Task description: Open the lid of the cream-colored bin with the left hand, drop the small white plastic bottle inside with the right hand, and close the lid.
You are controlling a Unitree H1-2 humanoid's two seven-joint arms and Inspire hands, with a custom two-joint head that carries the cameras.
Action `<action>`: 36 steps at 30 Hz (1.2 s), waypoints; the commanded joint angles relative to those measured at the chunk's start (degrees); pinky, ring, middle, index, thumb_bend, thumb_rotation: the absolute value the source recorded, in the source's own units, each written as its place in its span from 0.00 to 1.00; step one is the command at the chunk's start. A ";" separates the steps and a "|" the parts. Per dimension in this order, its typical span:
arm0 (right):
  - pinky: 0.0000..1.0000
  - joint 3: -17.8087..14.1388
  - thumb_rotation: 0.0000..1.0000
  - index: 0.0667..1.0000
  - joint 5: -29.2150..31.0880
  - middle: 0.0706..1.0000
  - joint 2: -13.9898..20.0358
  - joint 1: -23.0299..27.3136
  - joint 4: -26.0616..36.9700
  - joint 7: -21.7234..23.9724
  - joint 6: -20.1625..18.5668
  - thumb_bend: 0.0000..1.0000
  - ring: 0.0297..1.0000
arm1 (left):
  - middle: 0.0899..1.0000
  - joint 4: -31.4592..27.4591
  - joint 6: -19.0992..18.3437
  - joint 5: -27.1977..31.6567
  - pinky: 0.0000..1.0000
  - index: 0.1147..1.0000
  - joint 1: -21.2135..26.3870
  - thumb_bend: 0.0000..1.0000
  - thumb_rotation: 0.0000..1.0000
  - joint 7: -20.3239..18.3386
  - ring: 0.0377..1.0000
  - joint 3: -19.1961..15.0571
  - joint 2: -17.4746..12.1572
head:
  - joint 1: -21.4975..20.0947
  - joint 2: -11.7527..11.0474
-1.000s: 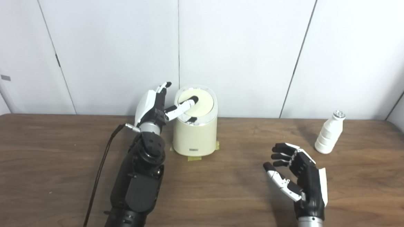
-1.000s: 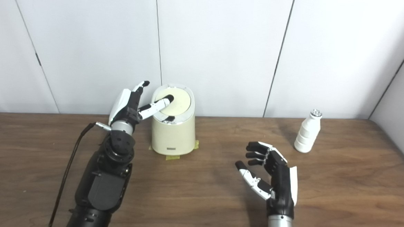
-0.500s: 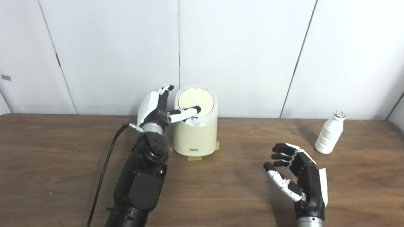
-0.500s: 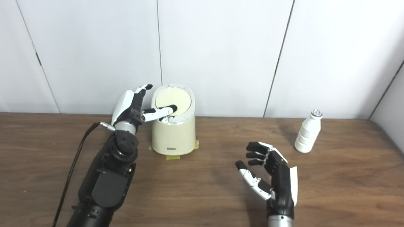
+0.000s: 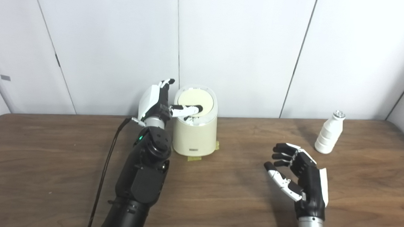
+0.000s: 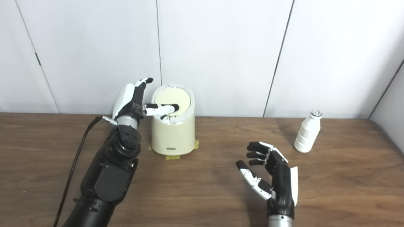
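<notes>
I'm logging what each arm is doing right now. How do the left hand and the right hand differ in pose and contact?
The left hand is raised beside the cream-colored bin, one finger lying across its lid; the right hand touches nothing. The left hand is at the table's far side; the right hand is nearer the camera, short of the small white plastic bottle. Both have their fingers apart and hold nothing.

No readable text anywhere. Small dark label (image 5: 194,149) low on front of cream bin (image 5: 194,134), lettering too blurred to make out. White bottle (image 5: 329,137) bears no legible print.
</notes>
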State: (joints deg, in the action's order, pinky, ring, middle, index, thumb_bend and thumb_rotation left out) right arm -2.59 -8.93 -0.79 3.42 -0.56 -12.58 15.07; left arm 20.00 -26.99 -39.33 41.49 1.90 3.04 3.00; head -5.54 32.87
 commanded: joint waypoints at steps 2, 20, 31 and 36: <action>0.50 0.49 0.10 0.58 -1.45 0.59 -0.61 -0.71 -1.39 -0.36 1.38 0.35 0.58 | 0.99 0.29 0.10 -2.17 1.00 0.94 3.08 0.80 0.00 0.50 0.93 0.26 -0.86 | 0.00 0.00; 0.50 0.59 0.10 0.57 -1.73 0.59 -0.43 -0.49 -1.61 -0.39 1.41 0.34 0.57 | 0.99 1.51 0.09 -7.21 0.95 0.95 3.02 0.70 0.00 -2.15 0.91 -0.31 -1.31 | 0.05 -0.08; 0.50 0.62 0.09 0.57 -2.01 0.59 -0.23 -0.45 -1.76 -0.44 1.84 0.34 0.57 | 1.00 1.02 0.08 -5.13 0.99 0.95 2.45 0.68 0.09 -1.32 0.97 -0.86 -1.16 | 0.13 -0.07; 0.49 0.56 0.11 0.57 -2.35 0.59 -0.23 -0.46 -1.68 -0.59 1.25 0.34 0.57 | 1.00 -0.94 0.09 -1.59 1.00 0.95 1.70 0.66 0.96 -1.92 1.00 -2.03 -0.85 | 0.22 -0.08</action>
State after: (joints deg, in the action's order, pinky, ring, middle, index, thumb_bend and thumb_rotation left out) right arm -2.43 -9.69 -0.79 3.49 -0.66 -12.86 15.09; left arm 20.78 -26.66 -41.01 41.49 -0.48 1.53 2.50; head -5.27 32.78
